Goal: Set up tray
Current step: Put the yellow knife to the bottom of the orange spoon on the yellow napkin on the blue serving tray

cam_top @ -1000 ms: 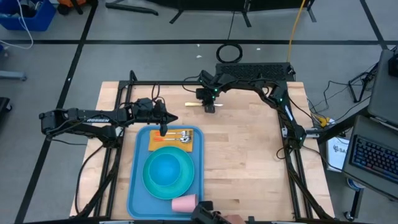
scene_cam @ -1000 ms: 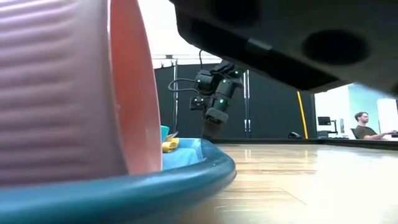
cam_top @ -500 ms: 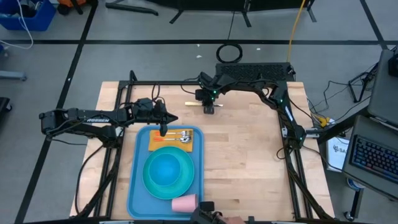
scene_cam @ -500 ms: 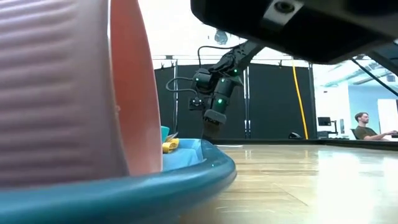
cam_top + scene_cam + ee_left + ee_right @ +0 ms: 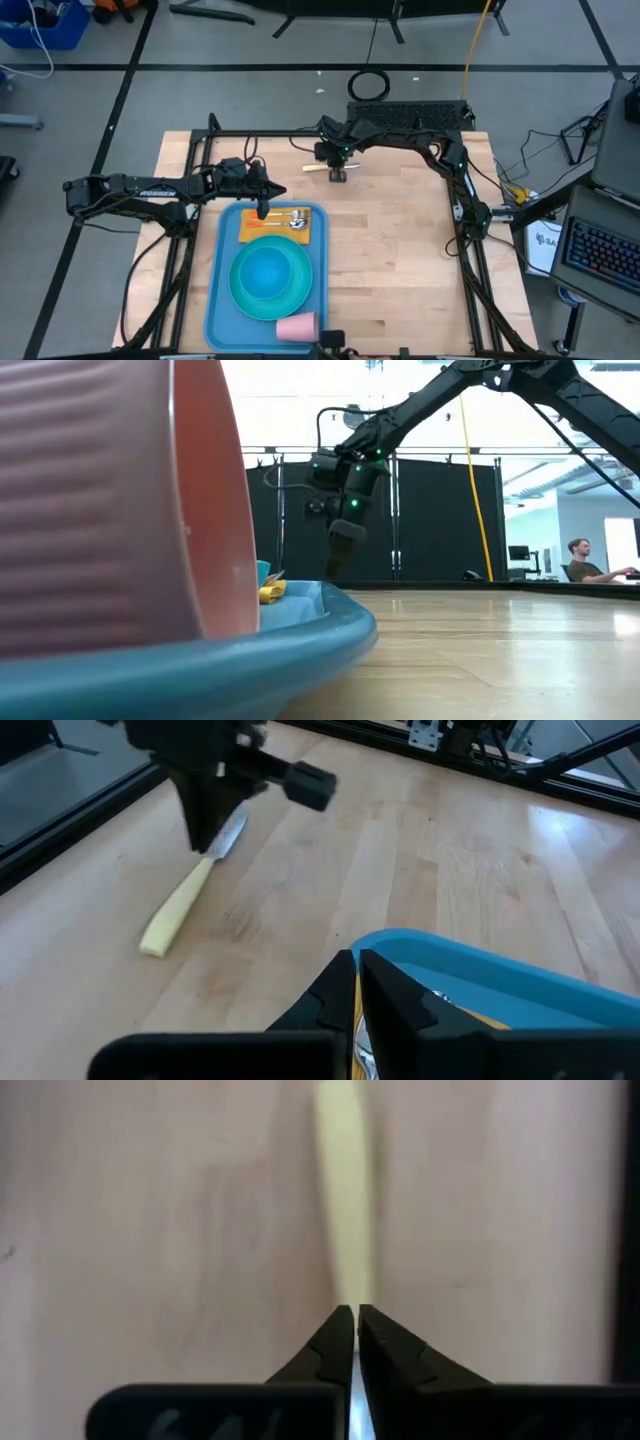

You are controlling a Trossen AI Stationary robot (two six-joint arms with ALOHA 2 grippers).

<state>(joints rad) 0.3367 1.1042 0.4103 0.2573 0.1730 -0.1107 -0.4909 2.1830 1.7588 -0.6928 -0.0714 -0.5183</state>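
The light-blue tray (image 5: pixel 222 300) lies on the wooden tabletop (image 5: pixel 400 260), at about 7 o'clock from the middle of the tabletop, with its long side running toward 12 o'clock. On it there is a round turquoise plate (image 5: pixel 270 278) in the middle, an orange napkin (image 5: pixel 250 230) at the 12 o'clock end with a fork (image 5: pixel 290 218) lying on it, and a pink cup (image 5: pixel 297 326) at the 6 o'clock end, lying on its side. In the low view the cup (image 5: pixel 110 500) fills the near side and the tray rim (image 5: pixel 300 645) curves under it.

The left gripper (image 5: pixel 264 211) hangs over the 12 o'clock edge of the tray, just above the napkin. Its jaws are almost together, with only a thin gap, and nothing is between them in the left wrist view (image 5: pixel 357 982). White letters are on the left arm (image 5: pixel 150 190), reading something like "ROSSEN"; I cannot read them with certainty.

The right gripper (image 5: pixel 339 175) is at 12 o'clock from the tray, well apart from it, over a knife (image 5: pixel 316 168) with a pale yellow handle that lies on the bare wood. In the left wrist view this gripper (image 5: pixel 205 838) comes down onto the blade of the knife (image 5: pixel 180 905). In the right wrist view the jaws (image 5: pixel 356 1342) are narrow, pinched on the blade, with the yellow handle (image 5: pixel 343 1200) stretching away from them.

Far behind the tabletop, a person (image 5: pixel 590 563) sits at a desk.
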